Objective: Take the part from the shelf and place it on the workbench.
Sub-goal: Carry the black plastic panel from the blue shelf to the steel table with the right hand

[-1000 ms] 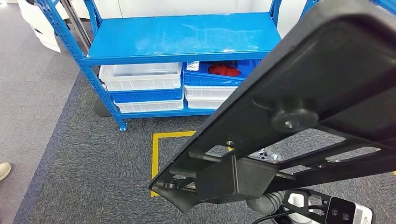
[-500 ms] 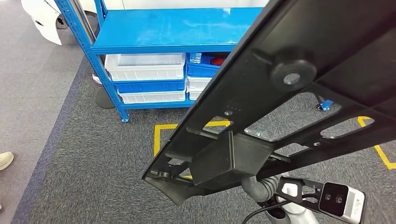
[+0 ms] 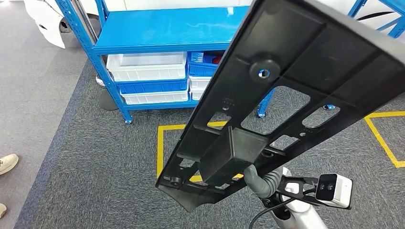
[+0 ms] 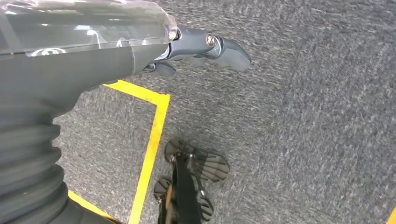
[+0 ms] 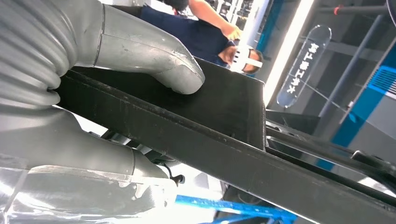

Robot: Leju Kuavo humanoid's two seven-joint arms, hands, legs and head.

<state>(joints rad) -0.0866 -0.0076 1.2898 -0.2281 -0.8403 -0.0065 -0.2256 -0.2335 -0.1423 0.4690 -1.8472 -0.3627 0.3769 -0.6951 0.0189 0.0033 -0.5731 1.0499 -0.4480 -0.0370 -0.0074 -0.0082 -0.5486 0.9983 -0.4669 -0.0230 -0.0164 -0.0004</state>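
Up close against the head camera rides the long black moulded plastic part (image 3: 286, 90), a flat ribbed panel with cut-out windows and a boxy lug on its underside, tilted steeply so that one end rises toward the upper right and the other dips low at centre. It is off the shelf and in the air, carried over the grey carpet (image 3: 86, 157). The right hand (image 5: 140, 60) has it: from the wrist camera the thick grey thumb (image 5: 180, 74) is pressed down on one face of the panel's edge while the hand's body sits beneath, a clamp across the rim. That grip near the low end would explain the tilt, since most of the panel's length hangs out beyond the hold.

The left hand (image 4: 205, 46) hangs over the carpet with nothing in it, fingers lying loosely extended and apart; it looks parked out of the way, leaving the carry one-handed.

Behind the part stands the blue steel shelf rack (image 3: 162, 31), with white plastic bins (image 3: 145, 67) on its lower level. Yellow floor tape (image 3: 160, 152) marks a box on the carpet. My read: pickup done, workbench placement not yet made. At the far left edge, a person's shoe (image 3: 7, 163).
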